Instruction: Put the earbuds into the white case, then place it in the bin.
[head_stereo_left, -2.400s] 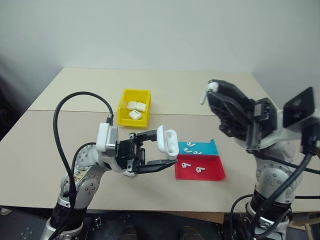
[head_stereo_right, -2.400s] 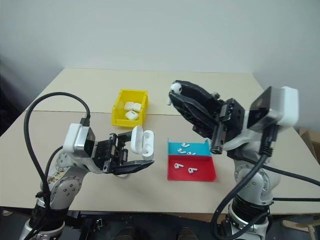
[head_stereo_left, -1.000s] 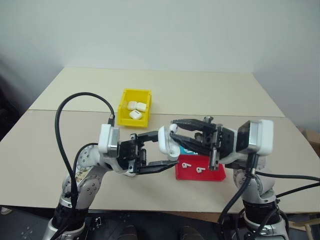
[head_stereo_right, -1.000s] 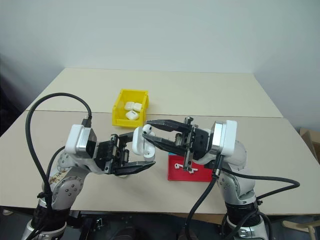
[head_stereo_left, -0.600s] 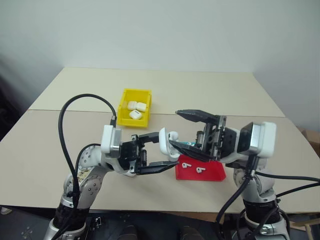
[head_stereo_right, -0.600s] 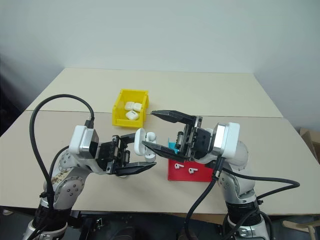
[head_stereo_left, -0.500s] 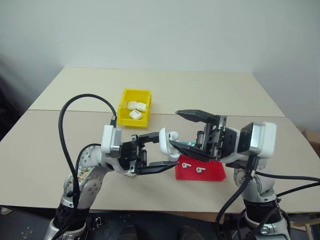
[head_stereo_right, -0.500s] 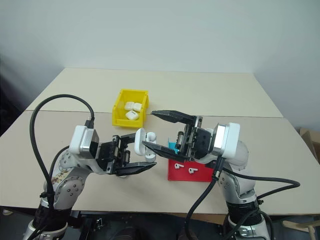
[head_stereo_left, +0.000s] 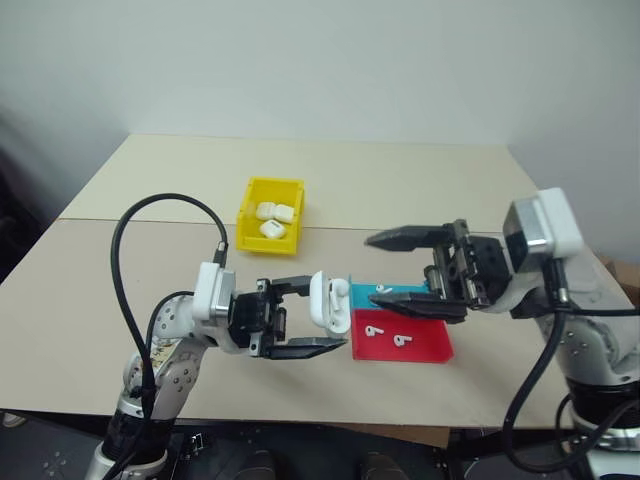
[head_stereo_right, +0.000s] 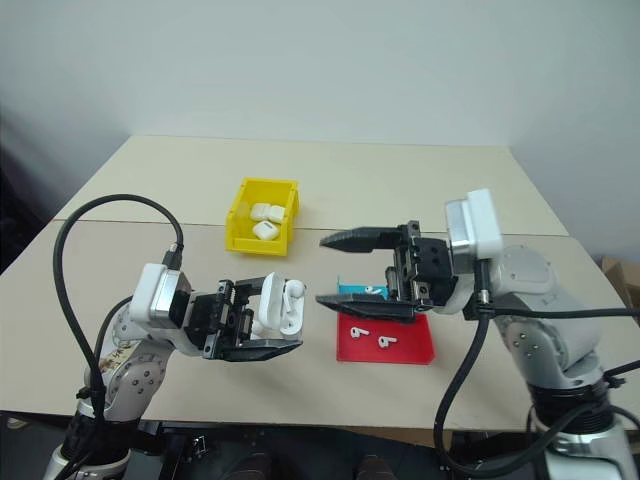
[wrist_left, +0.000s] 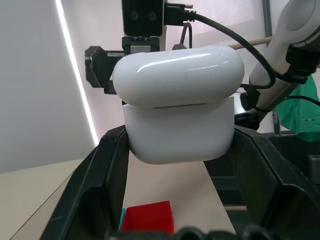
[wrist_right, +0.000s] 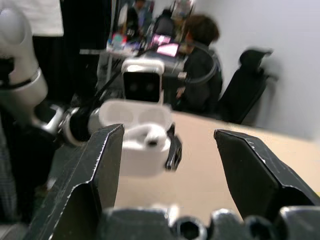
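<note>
left eye view, beige table (head_stereo_left: 420, 180), plain white wall (head_stereo_left: 320, 60)

Left arm: reached forward low over the table, forearm pointing toward the right.
Left gripper (head_stereo_left: 315, 318): fingers clamped on the white case (head_stereo_left: 328, 301), one finger on its far side, one on its near side.
Right arm: bent inward, wrist aimed to the left.
Right gripper (head_stereo_left: 388, 268): fingers spread wide apart, nothing between them.

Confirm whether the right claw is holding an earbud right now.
No: the right claw stands open and empty beside the white case, which the left claw grips with an earbud lying across it.
</note>
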